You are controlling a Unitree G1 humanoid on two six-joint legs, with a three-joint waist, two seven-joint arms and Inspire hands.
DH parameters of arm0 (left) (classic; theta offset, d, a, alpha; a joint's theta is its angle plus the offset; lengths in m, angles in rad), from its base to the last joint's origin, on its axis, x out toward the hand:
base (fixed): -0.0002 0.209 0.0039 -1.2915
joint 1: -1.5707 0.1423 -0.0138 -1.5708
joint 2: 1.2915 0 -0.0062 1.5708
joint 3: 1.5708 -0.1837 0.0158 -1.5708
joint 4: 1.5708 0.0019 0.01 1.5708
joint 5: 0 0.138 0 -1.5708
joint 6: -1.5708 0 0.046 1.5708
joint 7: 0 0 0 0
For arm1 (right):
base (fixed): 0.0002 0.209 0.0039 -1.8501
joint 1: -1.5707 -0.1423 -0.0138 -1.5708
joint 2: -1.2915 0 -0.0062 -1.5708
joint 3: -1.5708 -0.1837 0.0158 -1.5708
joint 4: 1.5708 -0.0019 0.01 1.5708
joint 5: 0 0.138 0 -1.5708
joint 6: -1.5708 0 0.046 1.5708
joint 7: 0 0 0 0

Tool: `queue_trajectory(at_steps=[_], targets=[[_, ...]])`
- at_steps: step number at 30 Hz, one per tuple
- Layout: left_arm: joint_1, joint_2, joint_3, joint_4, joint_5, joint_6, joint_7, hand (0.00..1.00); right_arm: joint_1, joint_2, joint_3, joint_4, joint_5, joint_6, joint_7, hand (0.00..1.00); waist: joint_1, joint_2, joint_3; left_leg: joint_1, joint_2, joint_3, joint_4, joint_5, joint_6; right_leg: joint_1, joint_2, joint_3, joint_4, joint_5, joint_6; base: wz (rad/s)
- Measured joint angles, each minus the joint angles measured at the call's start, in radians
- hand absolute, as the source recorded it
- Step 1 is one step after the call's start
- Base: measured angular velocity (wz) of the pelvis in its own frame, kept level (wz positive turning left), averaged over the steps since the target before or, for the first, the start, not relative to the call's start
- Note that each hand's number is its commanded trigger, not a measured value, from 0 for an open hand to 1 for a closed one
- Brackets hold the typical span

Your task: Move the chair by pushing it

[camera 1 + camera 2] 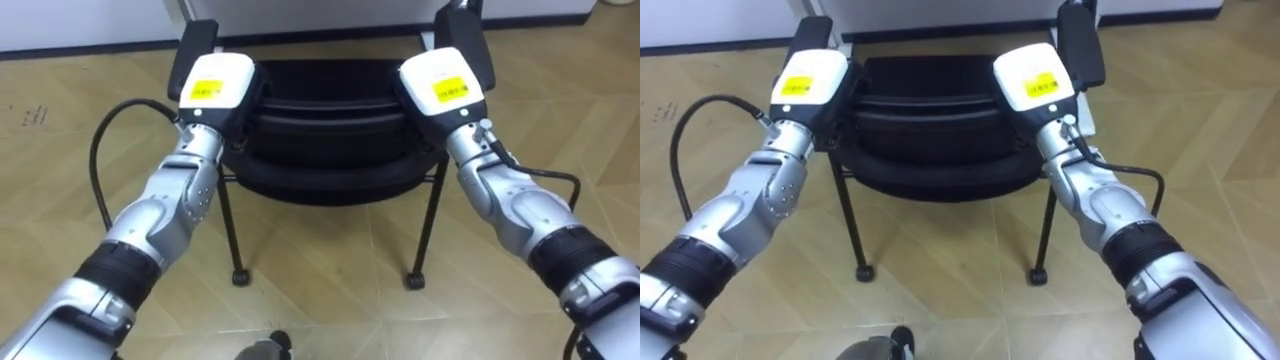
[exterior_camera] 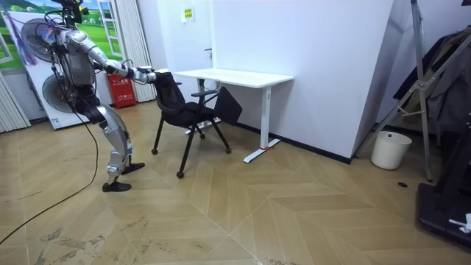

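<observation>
Herringbone wood floor (image 1: 320, 250), white walls, white bench (image 2: 235, 76) against the far wall. Robot stands at the room view's left, leaning forward, one foot back, both arms stretched out level. Black chair (image 1: 330, 140) sits between the robot and the bench, with its seat on the far side of the hands. Left robot hand (image 1: 215, 85) rests on the left top corner of the backrest and right robot hand (image 1: 440, 85) on the right top corner, backs up. Fingers of both go over the far side of the backrest, so I can't tell whether they're spread or gripping. Chair legs drop below the hands, with casters (image 1: 240, 278) on the floor. Red fire extinguisher (image 2: 121, 88) stands by the wall, behind the arms in the room view.
</observation>
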Motion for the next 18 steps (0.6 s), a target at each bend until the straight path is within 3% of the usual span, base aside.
queue_trajectory(at_steps=[1,2,3,4,5,6,7,9,11,14,18], targets=[[0.002,0.001,-0.004,0.0,-0.006,0.003,0.0,1.0,0.002,0.001,0.001,0.002,-0.002,0.0,0.0,1.0,0.0,-0.001,0.0002,0.004,0.0,0.001,0.0,0.0,0.0,0.005,0.0,-0.001,-0.001,-0.001,0.0,0.05],[0.011,0.002,-0.006,-0.006,-0.009,0.006,0.001,1.0,0.005,0.003,0.004,0.002,-0.005,0.0,0.0,0.67,0.004,-0.001,0.0002,0.012,0.001,0.002,-0.002,0.0,0.0,0.013,0.0,-0.001,-0.004,-0.002,0.0,0.0],[0.015,0.002,-0.005,-0.006,-0.01,0.006,0.003,1.0,0.007,0.004,0.006,0.002,-0.007,0.0,0.0,0.02,0.006,-0.001,0.0002,0.017,0.0,0.003,-0.006,0.0,0.0,0.017,0.0,-0.001,-0.007,-0.002,0.0,0.0],[0.023,0.001,-0.006,-0.006,-0.01,0.006,0.006,1.0,0.011,0.004,0.006,0.0,-0.009,0.0,0.0,0.0,0.006,-0.001,0.0,0.034,-0.003,0.005,-0.03,0.0,-0.001,0.024,0.0,-0.001,-0.014,-0.002,0.0,0.0],[0.027,0.006,-0.003,-0.007,-0.01,0.006,0.007,0.68,0.014,0.004,0.006,-0.003,-0.011,0.0,0.0,0.0,0.009,-0.003,-0.0001,0.048,-0.009,0.005,-0.054,0.002,-0.004,0.025,-0.004,0.001,-0.016,-0.002,0.0,0.0],[0.03,0.005,-0.002,-0.01,-0.01,0.006,0.007,0.5,0.014,0.004,0.006,-0.004,-0.011,0.001,0.0,0.0,0.012,-0.005,-0.0003,0.057,-0.012,0.005,-0.068,0.006,-0.008,0.025,-0.006,0.004,-0.019,-0.001,0.0,0.0],[0.033,0.005,-0.001,-0.011,-0.01,0.006,0.008,0.0,0.015,0.004,0.006,-0.005,-0.011,0.001,0.0,0.0,0.013,-0.005,-0.0007,0.058,-0.012,0.004,-0.07,0.006,-0.009,0.026,-0.006,0.004,-0.021,0.0,-0.001,-0.06],[0.044,0.003,-0.002,-0.015,-0.01,0.009,0.008,0.0,0.02,0.011,0.005,-0.003,-0.002,0.007,0.003,0.0,0.015,-0.004,-0.0016,0.073,-0.013,0.005,-0.08,0.007,-0.009,0.038,-0.004,0.004,-0.033,0.004,0.0,-0.06],[0.063,-0.002,0.001,-0.033,-0.009,0.022,0.002,0.0,0.029,0.02,0.002,-0.006,0.038,0.019,0.02,0.0,0.018,-0.004,-0.0116,0.089,-0.016,0.005,-0.105,0.014,-0.011,0.046,0.0,0.006,-0.056,0.014,0.004,-0.07],[0.066,-0.039,0.033,-0.044,-0.012,0.024,-0.025,0.0,0.035,0.026,-0.037,-0.005,0.045,0.027,0.038,0.0,0.031,-0.005,-0.012,0.109,-0.021,0.005,-0.136,0.027,-0.006,0.059,0.003,0.008,-0.08,0.029,0.01,-0.02],[0.062,-0.063,0.05,-0.044,-0.03,0.01,-0.016,0.0,0.036,0.025,-0.064,0.002,0.075,0.025,0.041,0.0,0.045,-0.006,-0.0126,0.121,-0.026,0.007,-0.159,0.035,-0.002,0.06,0.005,0.019,-0.098,0.043,0.019,-0.03]])
